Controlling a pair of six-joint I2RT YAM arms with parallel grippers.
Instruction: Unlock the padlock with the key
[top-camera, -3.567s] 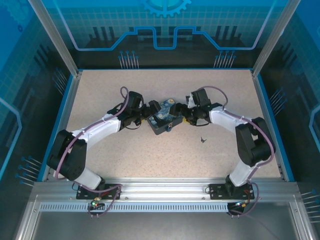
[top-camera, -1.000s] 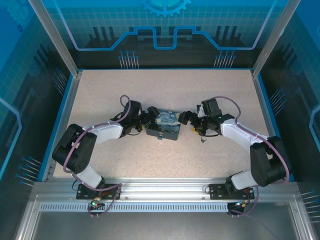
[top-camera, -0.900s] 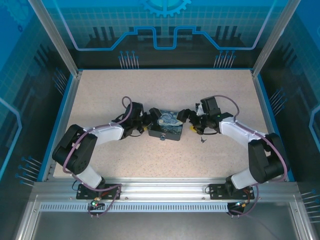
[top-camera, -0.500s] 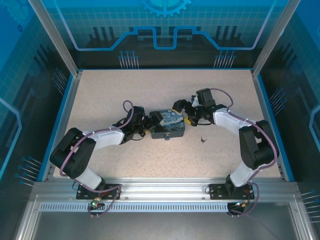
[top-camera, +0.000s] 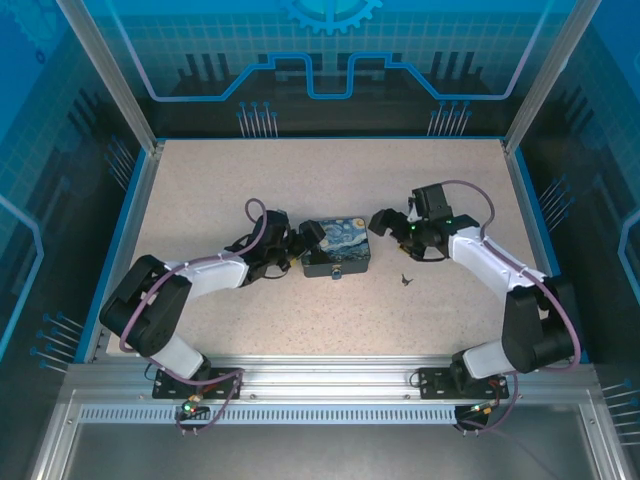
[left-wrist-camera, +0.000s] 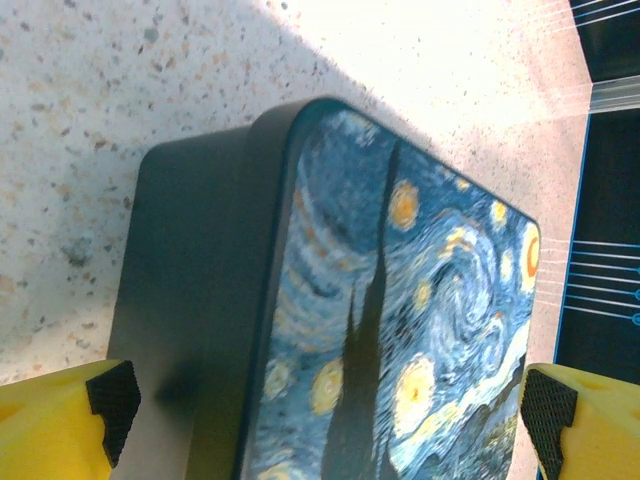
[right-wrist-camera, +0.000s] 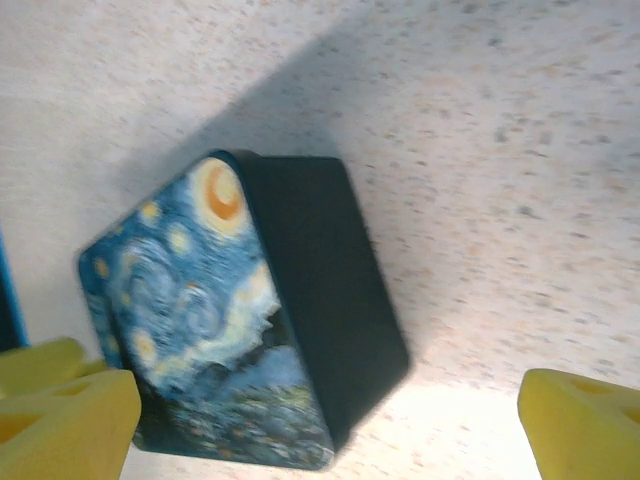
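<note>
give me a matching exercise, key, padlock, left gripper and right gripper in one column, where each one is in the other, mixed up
1 key
2 padlock
3 left gripper
4 right gripper

a open, fingers either side of the box's left end
b on the box's near side
c open, just off the box's right end
d lying on the bare table, right of the box

Pairs: 1-d, 2-b, 3-a, 4-c

Box (left-wrist-camera: 400, 330) — swirling blue-yellow sky, padlock (top-camera: 338, 272) blue
</note>
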